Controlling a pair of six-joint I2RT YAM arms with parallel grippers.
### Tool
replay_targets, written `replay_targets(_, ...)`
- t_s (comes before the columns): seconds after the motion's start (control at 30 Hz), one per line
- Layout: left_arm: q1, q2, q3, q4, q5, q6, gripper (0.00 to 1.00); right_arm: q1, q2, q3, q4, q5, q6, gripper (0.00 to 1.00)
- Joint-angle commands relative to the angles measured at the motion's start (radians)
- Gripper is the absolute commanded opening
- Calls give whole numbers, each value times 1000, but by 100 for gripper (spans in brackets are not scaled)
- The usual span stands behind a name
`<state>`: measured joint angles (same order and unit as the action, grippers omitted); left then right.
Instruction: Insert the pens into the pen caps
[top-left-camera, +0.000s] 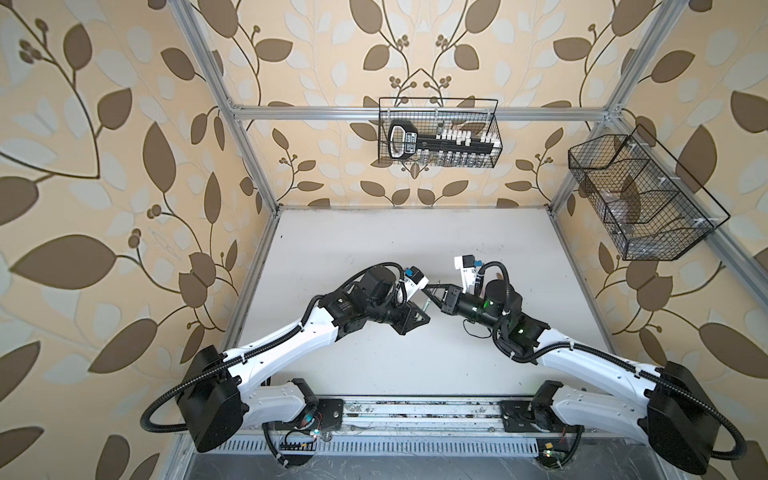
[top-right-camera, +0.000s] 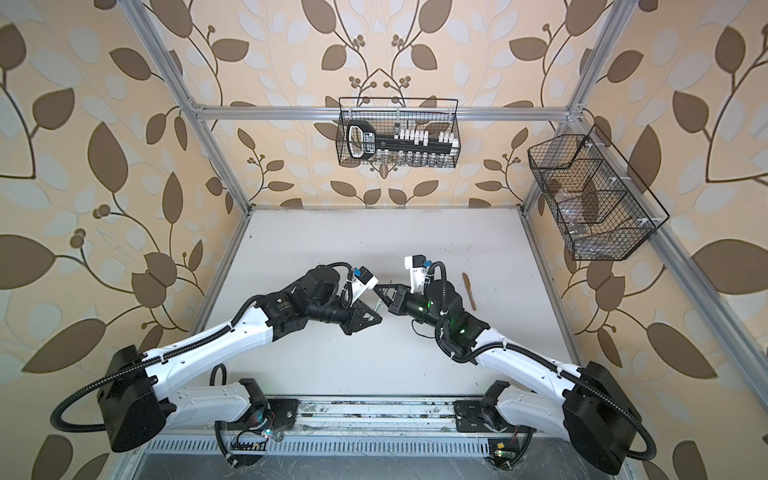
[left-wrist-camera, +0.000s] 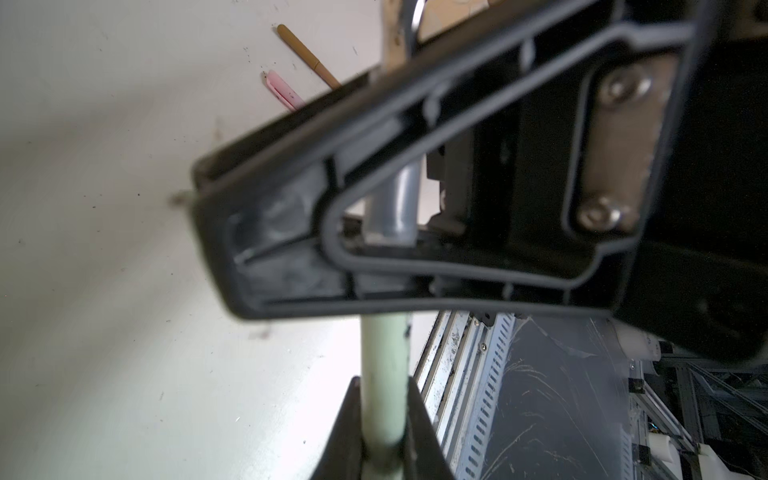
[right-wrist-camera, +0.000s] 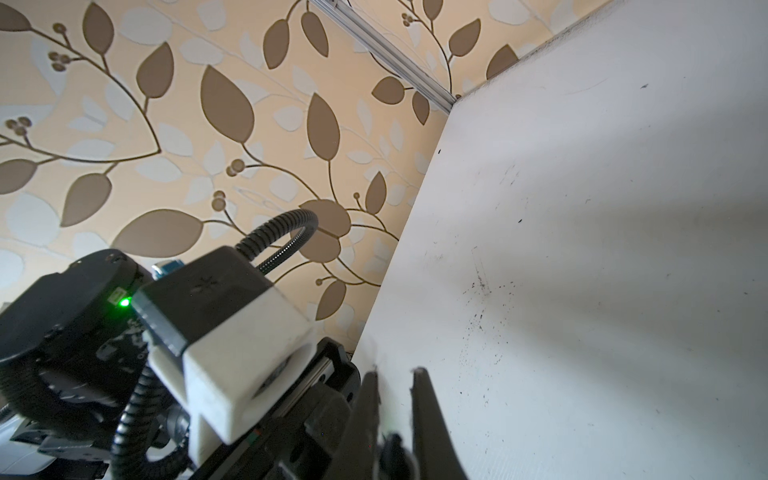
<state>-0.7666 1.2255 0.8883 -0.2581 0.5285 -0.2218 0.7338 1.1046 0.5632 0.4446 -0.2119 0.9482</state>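
Sage green pen: one, clamped in the jaws of my left gripper, aloft, far end sticking out past my right gripper, whose grip I cannot tell. Risk: a skewed push would jam or drop it. On the table: one tan-brown pen and one pink pen. Loose caps: none seen.

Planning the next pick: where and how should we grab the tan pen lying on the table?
Mid-barrel of the tan pen, straight down from above, jaws closing across its width. It lies flat on the table, a thin even rod, so a side approach likely fails. The pink pen lies close beside it: open only narrowly.
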Motion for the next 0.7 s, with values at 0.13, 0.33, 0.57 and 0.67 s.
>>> replay_targets(0.13, 3, 10, 85, -20, -47, 67, 0, 4, -101, 16, -216, 67, -137, 51)
replay_targets(0.33, 3, -19, 115, -91, -166, 158, 0, -56, -247, 107, -608, 167, -317, 64)
replay_targets(0.57, 3, -68, 121, -138, -211, 255, 0, -161, -84, 330, -1034, 232, -547, 59)
replay_targets(0.67, 3, -92, 126, -156, -184, 286, 0, -161, 67, 423, -1118, 218, -637, 59)
